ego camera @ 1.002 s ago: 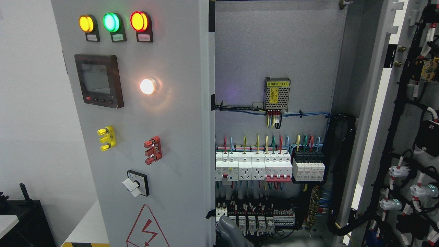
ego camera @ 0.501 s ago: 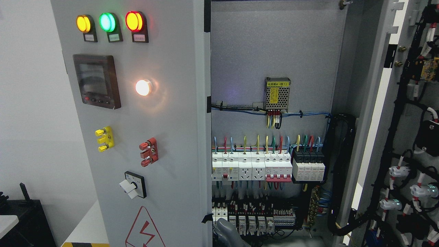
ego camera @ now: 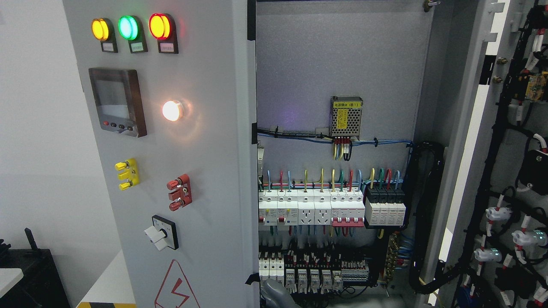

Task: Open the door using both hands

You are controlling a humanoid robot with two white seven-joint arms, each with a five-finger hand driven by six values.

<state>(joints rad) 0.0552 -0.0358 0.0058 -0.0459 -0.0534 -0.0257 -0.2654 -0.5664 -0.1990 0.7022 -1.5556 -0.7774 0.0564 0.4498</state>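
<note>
The left door (ego camera: 192, 171), its long free edge running vertically at frame centre, stands ajar, while 1 grey hand (ego camera: 276, 295) sits just right of that edge's foot, behind it; its grip and side I cannot tell.
</note>
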